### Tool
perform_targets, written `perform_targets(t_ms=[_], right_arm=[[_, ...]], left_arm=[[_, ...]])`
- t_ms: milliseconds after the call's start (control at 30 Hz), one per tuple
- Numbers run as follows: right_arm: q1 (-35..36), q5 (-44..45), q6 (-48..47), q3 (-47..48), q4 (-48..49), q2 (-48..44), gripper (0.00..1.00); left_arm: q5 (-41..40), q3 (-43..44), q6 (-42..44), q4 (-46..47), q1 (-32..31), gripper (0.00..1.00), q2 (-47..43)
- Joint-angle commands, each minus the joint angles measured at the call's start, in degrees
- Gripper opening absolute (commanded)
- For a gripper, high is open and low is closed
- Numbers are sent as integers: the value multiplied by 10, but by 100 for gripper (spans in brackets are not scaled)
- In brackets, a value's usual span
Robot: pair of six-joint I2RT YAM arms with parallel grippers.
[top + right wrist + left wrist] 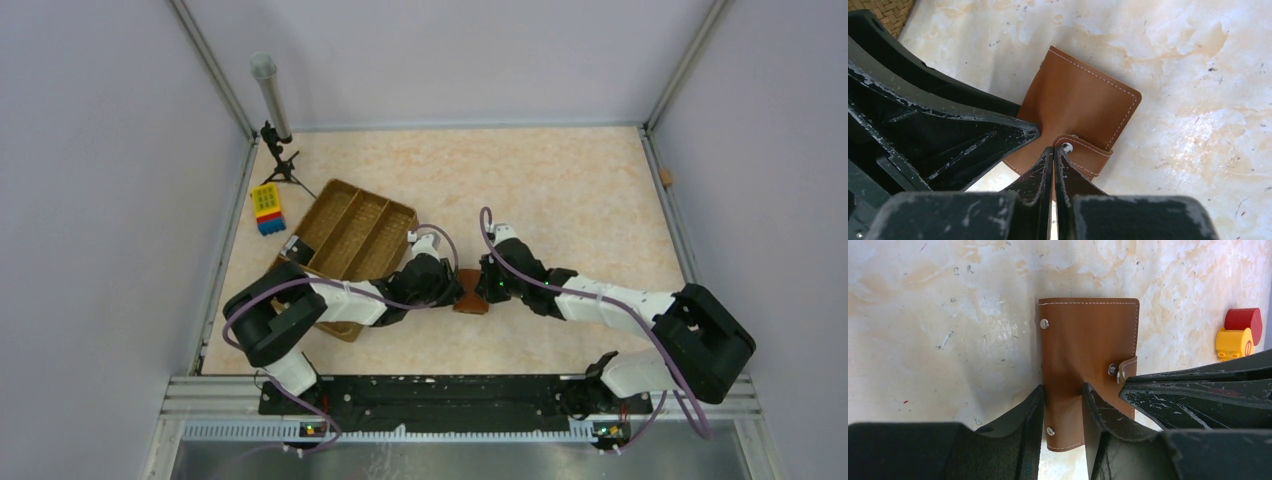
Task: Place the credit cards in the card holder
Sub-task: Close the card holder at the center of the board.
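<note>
At the near middle of the table [560, 190] the two arms meet over the card holder [1088, 340], which lies flat and folded. The left gripper [1063, 392] comes down on its near part with the jaws partly apart. One finger sits at the holder's left edge and the other on the middle of its face, with brown leather showing in the gap. This looks like a hold-down, pinning the wallet so it cannot slide. Whether any leather is actually pinched cannot be told.

The right gripper [1053, 150] has its jaws pressed together, tips right at the snap strap [1088, 152] on the holder's right edge. The placing suggests it is working the strap loose so the holder can be opened. Whether the strap is caught between the tips cannot be told.

With the holder folded, its inside is hidden, and no credit cards show in any view. Insertion appears not yet begun.

Off to the right, the left wrist view shows a small red-and-yellow piece [1239, 335]. Farther left is the woven tray [400, 207], partly under the left arm. The long compartments that can be seen show only weave, apart from a black-and-white object in the leftmost. Beyond it sits a yellow-and-blue block [267, 207], and in the far left corner a grey post [272, 95] on a small tripod.
</note>
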Motion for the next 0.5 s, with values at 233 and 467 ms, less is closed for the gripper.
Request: perform_targets(t_ms=[233, 467], right_arm=[[-5, 17, -6, 16, -15, -2, 0], [-16, -1, -3, 3, 15, 8, 0]], left_arm=[[-44, 16, 35, -139, -16, 36, 40], [-50, 22, 38, -149, -19, 35, 40]])
